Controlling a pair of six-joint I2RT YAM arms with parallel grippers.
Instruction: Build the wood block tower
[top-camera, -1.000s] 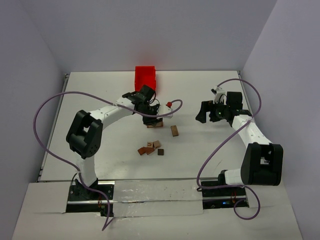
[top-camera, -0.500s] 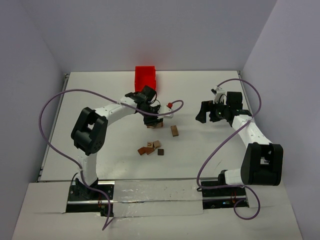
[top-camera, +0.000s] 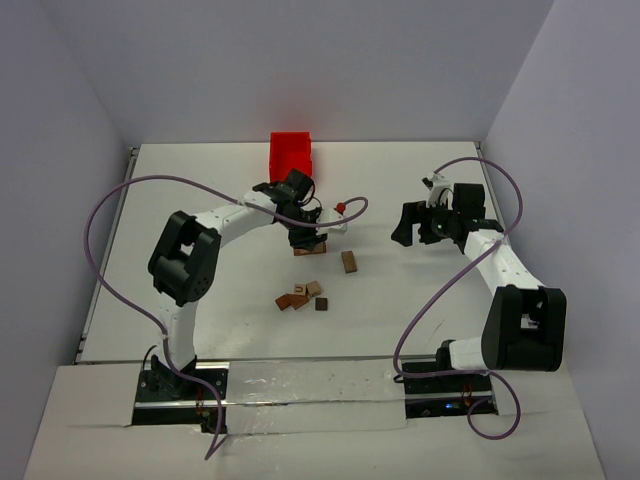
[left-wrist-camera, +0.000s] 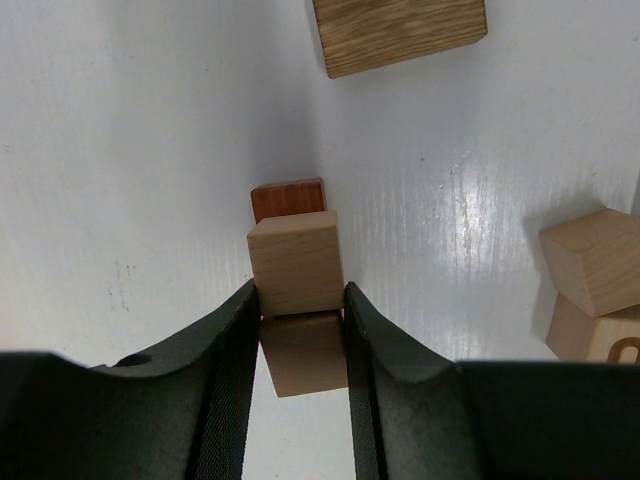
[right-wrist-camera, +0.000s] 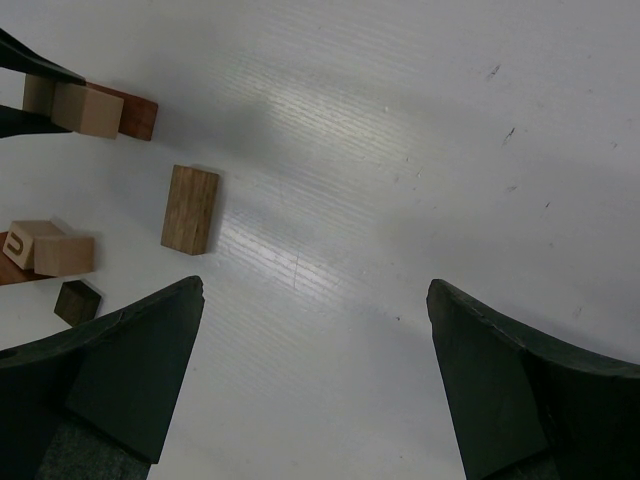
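**Left gripper pinches a tan cube at the tower; right gripper spread wide**

The left gripper (left-wrist-camera: 298, 292) is closed on a light tan wooden cube (left-wrist-camera: 295, 262), with its 2 black fingers (left-wrist-camera: 236, 340) pressed against opposite faces. This cube belongs to the small wood block tower (top-camera: 310, 248), which stands near the middle of the white worktop (top-camera: 240, 325), on the near side of the red plastic bin (top-camera: 291, 157). A second tan block (left-wrist-camera: 305, 352) and a reddish-brown flat block (left-wrist-camera: 288, 198) sit right against the cube. Whether the cube rests on them cannot be told.

A medium-brown rectangular wooden block (top-camera: 349, 261) lies flat just beside the tower, on its right and apart from it. Nearer the arm bases lies a loose group of small tan and reddish blocks (top-camera: 300, 296), with a dark brown cube (top-camera: 321, 303) at its edge.

The right gripper (right-wrist-camera: 315, 290) hangs over bare worktop well to the right, its jaws spread wide and holding nothing.
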